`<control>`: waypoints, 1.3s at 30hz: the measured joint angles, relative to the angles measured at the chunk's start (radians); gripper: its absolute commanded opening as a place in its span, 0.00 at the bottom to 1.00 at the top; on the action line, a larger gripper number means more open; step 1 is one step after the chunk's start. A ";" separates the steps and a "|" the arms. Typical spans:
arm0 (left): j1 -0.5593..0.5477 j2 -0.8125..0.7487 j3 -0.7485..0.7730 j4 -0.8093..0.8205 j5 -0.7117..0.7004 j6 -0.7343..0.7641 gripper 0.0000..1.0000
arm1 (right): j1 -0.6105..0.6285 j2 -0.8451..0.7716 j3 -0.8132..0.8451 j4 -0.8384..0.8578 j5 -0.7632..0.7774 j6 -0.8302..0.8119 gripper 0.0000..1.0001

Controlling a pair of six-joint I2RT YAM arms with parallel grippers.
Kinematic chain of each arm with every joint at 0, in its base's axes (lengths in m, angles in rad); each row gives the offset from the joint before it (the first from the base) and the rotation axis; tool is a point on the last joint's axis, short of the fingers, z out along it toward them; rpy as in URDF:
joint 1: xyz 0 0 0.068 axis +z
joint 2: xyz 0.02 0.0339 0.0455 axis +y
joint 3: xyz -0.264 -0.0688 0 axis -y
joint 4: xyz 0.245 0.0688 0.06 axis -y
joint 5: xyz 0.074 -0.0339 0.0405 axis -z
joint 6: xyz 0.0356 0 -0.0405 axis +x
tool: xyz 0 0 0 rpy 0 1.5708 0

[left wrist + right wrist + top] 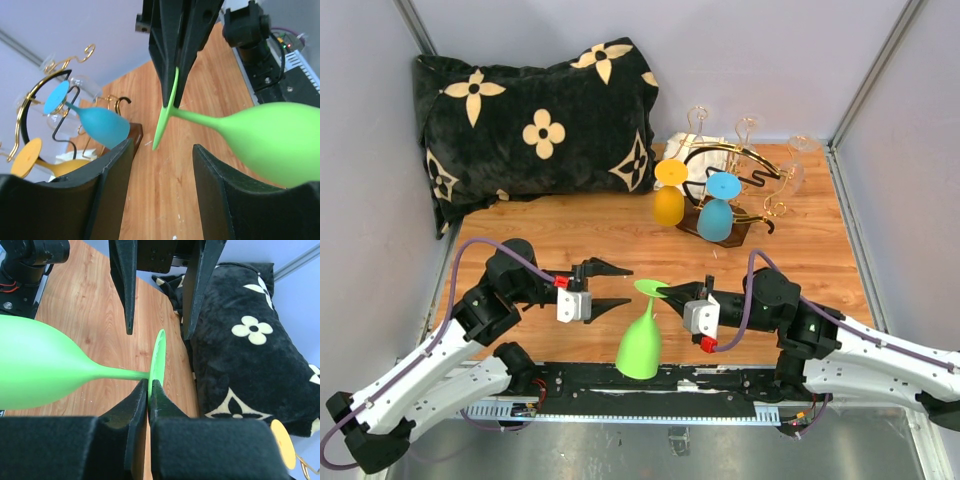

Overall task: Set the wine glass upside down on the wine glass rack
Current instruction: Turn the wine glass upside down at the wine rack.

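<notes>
The right claw (669, 293) is pressed tight on the rim of the flat foot (159, 352) of the green wine glass (640, 342), pinching it edge-on. From that grip the stem runs away from the claw, and the bowl hangs lower, back towards the arm bases. I cannot tell whether the bowl's rim touches the bench (570, 235).

Facing it from the other side, the left claw (617, 285) stands spread. Its two dark fingers (127, 290) sit one on either side of the foot's opposite rim, with a gap on each side, and grip nothing.

The wine glass rack (745, 160) is well beyond the right claw, towards the back of the bench. Its gold wires curl up from a dark wooden base. A blue glass (717, 215) and an orange glass (668, 200) already hang on it, bowls down and feet up. There are also what look like clear glasses, too faint to count.

Beyond the left claw, a black pillow (530, 120) with cream flower shapes lies at the back of the bench.
</notes>
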 measured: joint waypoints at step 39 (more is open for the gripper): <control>-0.097 0.025 0.000 0.039 -0.106 -0.002 0.01 | 0.000 0.037 0.019 0.066 -0.031 0.090 0.51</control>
